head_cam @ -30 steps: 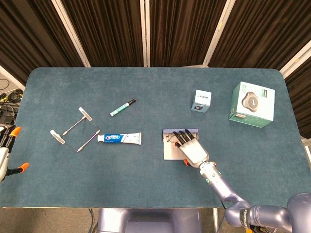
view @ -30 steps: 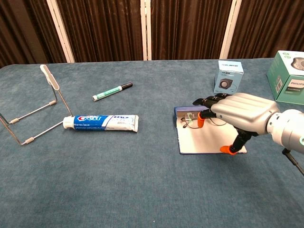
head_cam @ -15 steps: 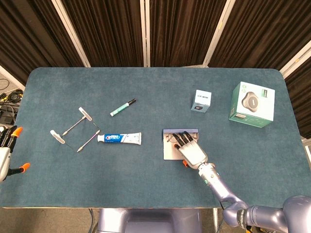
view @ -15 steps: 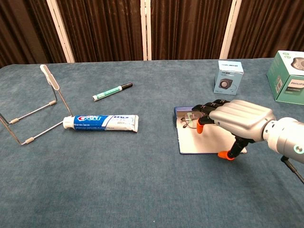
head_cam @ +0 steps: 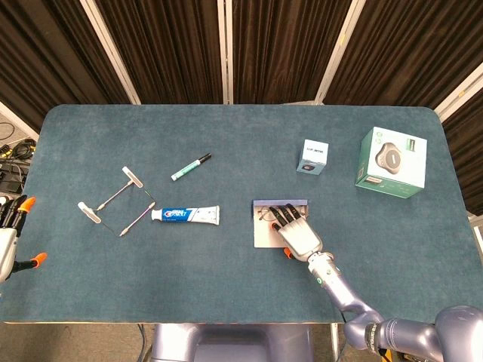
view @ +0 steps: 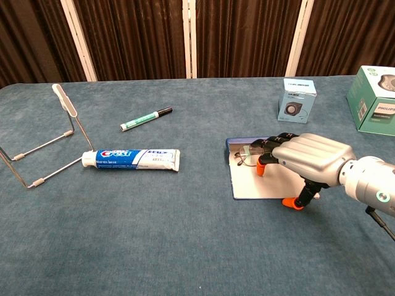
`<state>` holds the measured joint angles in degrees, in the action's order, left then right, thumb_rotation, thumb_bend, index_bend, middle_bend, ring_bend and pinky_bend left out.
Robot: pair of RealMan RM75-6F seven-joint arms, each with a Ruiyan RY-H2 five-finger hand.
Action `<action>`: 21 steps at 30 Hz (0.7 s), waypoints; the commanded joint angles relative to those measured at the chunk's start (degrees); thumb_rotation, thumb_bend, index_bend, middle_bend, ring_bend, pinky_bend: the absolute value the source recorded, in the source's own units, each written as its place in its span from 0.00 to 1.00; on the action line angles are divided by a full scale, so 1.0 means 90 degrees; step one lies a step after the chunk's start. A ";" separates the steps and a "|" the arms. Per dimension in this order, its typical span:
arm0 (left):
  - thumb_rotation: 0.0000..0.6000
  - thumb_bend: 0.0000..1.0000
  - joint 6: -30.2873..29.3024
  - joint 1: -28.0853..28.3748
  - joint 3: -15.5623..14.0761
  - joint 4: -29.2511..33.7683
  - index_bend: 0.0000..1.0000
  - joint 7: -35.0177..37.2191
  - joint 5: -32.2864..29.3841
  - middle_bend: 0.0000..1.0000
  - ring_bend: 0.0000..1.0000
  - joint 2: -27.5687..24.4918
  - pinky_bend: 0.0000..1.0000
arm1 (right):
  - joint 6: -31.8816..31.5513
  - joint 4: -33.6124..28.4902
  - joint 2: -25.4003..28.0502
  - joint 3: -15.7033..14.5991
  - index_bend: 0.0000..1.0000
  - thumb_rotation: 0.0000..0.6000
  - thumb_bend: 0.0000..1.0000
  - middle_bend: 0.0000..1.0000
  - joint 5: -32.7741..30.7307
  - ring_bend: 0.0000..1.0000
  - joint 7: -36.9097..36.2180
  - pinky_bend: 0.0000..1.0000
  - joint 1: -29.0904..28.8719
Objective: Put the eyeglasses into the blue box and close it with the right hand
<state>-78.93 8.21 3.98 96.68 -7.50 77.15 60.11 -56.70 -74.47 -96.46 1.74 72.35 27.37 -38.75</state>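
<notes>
- blue box [view: 271, 185] lies open and flat near the table's centre-right, its pale lid panel facing up so you can fold it over afterwards.
- eyeglasses [view: 247, 157] sit at its 12 o'clock end, by the raised blue wall.
- your right hand [view: 305, 159] hovers palm-down over the box, fingers stretched toward the glasses; whether it actually pinches them, you cannot tell.
- your left hand [head_cam: 9, 234] waits empty, fingers apart, at the table's 9 o'clock edge.
- readable: "crest" on the toothpaste [view: 133, 159], "philips" on the green carton [view: 375, 98].
</notes>
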 commanded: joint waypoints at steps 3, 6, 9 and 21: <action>1.00 0.00 0.0005 0.0003 0.0001 -0.0003 0.00 -0.0017 -0.0009 0.00 0.00 0.0008 0.00 | 0.0029 0.0080 -0.0040 0.0003 0.34 1.00 0.19 0.00 0.0049 0.00 -0.0044 0.00 0.0029; 1.00 0.00 0.0011 0.0006 -0.0001 -0.0004 0.00 -0.0031 -0.0017 0.00 0.00 0.0017 0.00 | 0.0049 0.0157 -0.0078 0.0030 0.34 1.00 0.22 0.00 0.0066 0.00 -0.0087 0.00 0.0044; 1.00 0.00 0.0006 0.0005 0.0003 0.0000 0.00 -0.0034 -0.0021 0.00 0.00 0.0017 0.00 | 0.0054 0.0206 -0.0096 0.0057 0.36 1.00 0.28 0.00 0.0098 0.00 -0.0119 0.00 0.0050; 1.00 0.00 0.0016 0.0010 0.0001 0.0004 0.00 -0.0055 -0.0030 0.00 0.00 0.0020 0.00 | -0.0094 0.0195 -0.0036 0.0226 0.42 1.00 0.39 0.00 0.0341 0.00 -0.0498 0.00 0.0085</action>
<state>-78.79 8.29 3.98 96.71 -7.99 76.89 60.28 -57.42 -72.72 -96.83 3.55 75.29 23.13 -37.95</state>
